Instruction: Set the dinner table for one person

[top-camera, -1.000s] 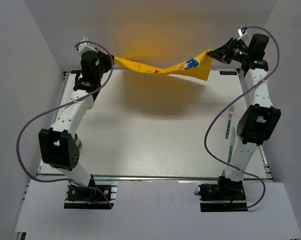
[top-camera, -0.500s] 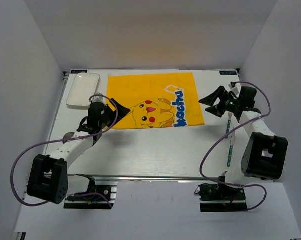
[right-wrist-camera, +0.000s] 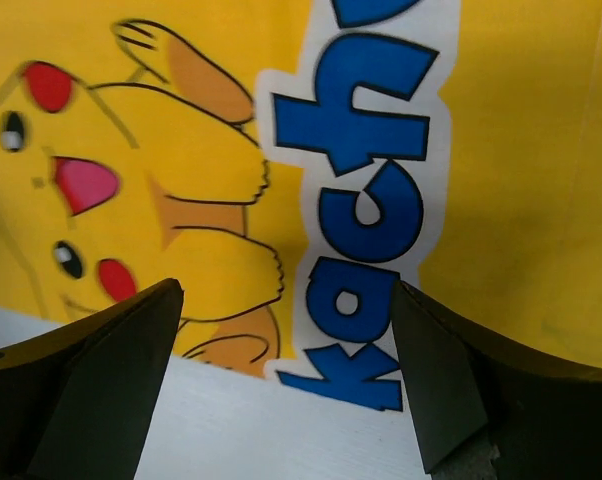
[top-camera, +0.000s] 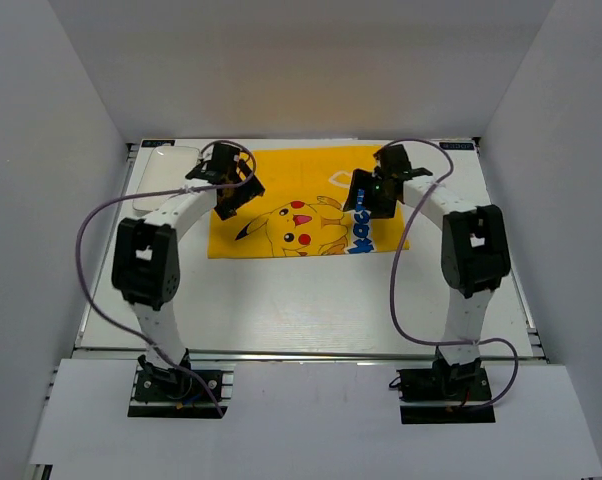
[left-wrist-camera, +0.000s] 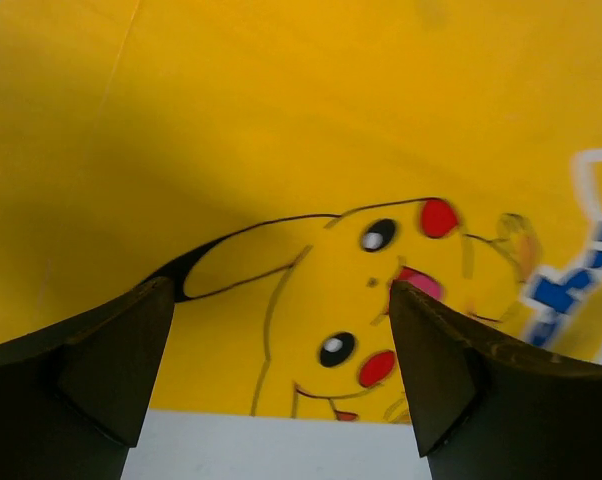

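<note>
White tabletop (top-camera: 311, 310) spans the whole enclosure, w/ metal rail (top-camera: 311, 353) along its near edge by the arm bases. On the far half, yellow Pikachu mat (top-camera: 301, 180) lies flat. Left fingers (left-wrist-camera: 111, 370) spread wide above mat's left part, gripping nothing. Right fingers (right-wrist-camera: 436, 380) also spread, empty, over the blue lettering at its right. White plate (top-camera: 156, 185) sits far-left, just beside mat.

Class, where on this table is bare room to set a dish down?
Free: the wide strip of dinner table between the yellow mat and the near metal rail. Crowded: left gripper and right gripper hover over the mat; plate in the far-left corner.
</note>
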{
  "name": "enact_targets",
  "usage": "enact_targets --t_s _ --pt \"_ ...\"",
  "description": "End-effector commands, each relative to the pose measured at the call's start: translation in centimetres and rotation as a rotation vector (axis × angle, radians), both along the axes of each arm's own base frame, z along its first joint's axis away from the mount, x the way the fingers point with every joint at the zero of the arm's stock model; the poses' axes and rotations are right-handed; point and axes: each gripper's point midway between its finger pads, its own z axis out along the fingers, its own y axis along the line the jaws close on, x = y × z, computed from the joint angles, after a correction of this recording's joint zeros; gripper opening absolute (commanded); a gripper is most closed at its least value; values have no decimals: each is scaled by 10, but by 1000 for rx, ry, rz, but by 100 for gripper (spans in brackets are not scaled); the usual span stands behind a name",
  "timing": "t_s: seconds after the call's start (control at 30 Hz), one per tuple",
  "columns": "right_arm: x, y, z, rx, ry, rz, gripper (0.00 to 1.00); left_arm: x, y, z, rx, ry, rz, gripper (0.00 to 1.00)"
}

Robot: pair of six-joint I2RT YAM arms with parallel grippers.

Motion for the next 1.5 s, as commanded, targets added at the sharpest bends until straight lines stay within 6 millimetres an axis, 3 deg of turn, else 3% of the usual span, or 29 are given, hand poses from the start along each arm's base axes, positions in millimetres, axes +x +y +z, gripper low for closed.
enact_targets --t_s 0.0,0.03,0.07,0.1,0.33,0.57,0.83,1.2,1.47 --pt "5 -5 -9 -179 9 -30 89 -31 10 -44 87 250 -20 98" --pt "3 -10 -27 -234 63 -46 89 -32 9 -60 93 292 -27 98" --pt "3 -11 -32 -259 88 -52 89 -28 7 -61 93 293 -32 98" --pt "16 -18 -33 -306 84 -104 89 -29 7 -74 104 328 -35 98" --pt "3 -60 -52 -456 131 -245 89 -14 2 -97 127 368 -82 98" --pt "-8 -93 -80 -467 199 -291 89 -2 -12 -96 71 346 -116 98" --pt "-7 -124 -80 -422 211 -338 89 11 -39 -86 -6 298 -169 98" --pt "2 -119 -82 -368 219 -285 89 17 -47 -66 -24 249 -173 98" --pt "4 -104 -63 -273 172 -282 89 29 -42 -23 -6 152 -146 98"
